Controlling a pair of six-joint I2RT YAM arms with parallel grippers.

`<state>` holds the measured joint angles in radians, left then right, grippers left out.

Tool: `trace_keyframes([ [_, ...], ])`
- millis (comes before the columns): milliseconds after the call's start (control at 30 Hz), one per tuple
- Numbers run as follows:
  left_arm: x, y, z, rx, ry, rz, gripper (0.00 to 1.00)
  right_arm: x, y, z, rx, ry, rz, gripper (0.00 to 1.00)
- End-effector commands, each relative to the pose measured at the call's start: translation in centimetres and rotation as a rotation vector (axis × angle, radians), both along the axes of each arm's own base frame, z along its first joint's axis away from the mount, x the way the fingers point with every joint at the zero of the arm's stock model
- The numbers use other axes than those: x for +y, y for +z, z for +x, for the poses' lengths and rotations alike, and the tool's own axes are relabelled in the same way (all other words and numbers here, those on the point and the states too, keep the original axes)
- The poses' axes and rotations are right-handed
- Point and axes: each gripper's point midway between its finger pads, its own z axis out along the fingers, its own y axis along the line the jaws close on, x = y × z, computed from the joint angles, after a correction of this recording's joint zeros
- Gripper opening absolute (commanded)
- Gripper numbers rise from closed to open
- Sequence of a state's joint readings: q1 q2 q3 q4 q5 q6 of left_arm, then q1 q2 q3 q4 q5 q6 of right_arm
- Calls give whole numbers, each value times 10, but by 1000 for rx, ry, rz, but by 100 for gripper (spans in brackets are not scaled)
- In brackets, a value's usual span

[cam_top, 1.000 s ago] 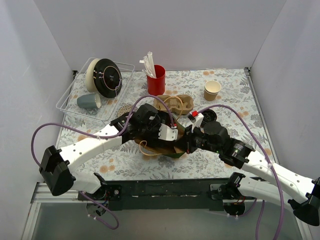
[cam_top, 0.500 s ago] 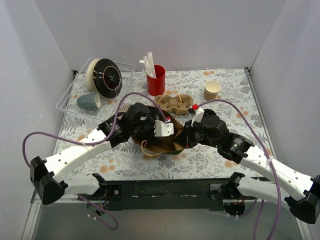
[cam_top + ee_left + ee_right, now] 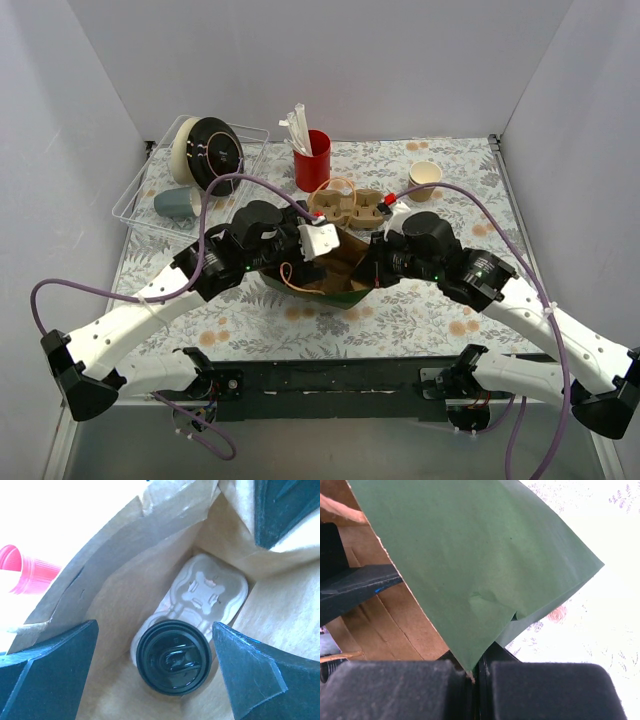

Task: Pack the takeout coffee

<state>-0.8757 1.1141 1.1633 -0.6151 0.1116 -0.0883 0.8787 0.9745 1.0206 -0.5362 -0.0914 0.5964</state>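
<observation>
The takeout coffee shows only its round black lid, standing in a pale pulp cup carrier at the bottom of a paper bag. The bag is green outside and brown inside. My left gripper hangs open inside the bag's mouth, its fingers wide on either side of the lid and touching nothing. In the top view, the left gripper covers the bag's opening and the coffee is hidden. My right gripper is shut on the green bag's rim, at its right side.
A second pulp carrier lies just behind the bag. Behind it stands a red cup with white sticks. A tan lidless cup sits at the back right. A wire dish rack at the back left holds a grey-blue mug and stacked dishes.
Both grippers and the bag have shifted toward the far side and risen. The bag's mouth now stands more open. The left gripper stayed open and the right stayed shut on the rim.
</observation>
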Motion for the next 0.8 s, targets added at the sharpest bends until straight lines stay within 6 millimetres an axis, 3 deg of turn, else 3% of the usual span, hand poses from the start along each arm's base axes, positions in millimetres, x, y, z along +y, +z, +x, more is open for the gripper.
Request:
trace_keyframes([
  [0, -2, 31, -3, -4, 32, -109, 98, 2, 14, -8, 39, 21, 27, 1],
  [133, 2, 33, 5, 10, 109, -124, 98, 2, 5, -15, 85, 34, 20, 1],
  [267, 9, 30, 13, 38, 204, -118, 98, 3, 15, -15, 78, 32, 40, 1],
  [500, 7, 34, 4, 112, 228, -181, 98, 4, 19, -14, 103, 33, 3, 1],
  [567, 8, 33, 4, 114, 228, -175, 95, 5, 19, -14, 111, 36, 2, 1],
  [700, 3, 34, -5, 128, 167, -178, 66, 4, 19, -15, 113, 34, 3, 1],
  [767, 3, 35, -6, 123, 158, -183, 66, 3, 18, -16, 114, 34, -1, 1],
])
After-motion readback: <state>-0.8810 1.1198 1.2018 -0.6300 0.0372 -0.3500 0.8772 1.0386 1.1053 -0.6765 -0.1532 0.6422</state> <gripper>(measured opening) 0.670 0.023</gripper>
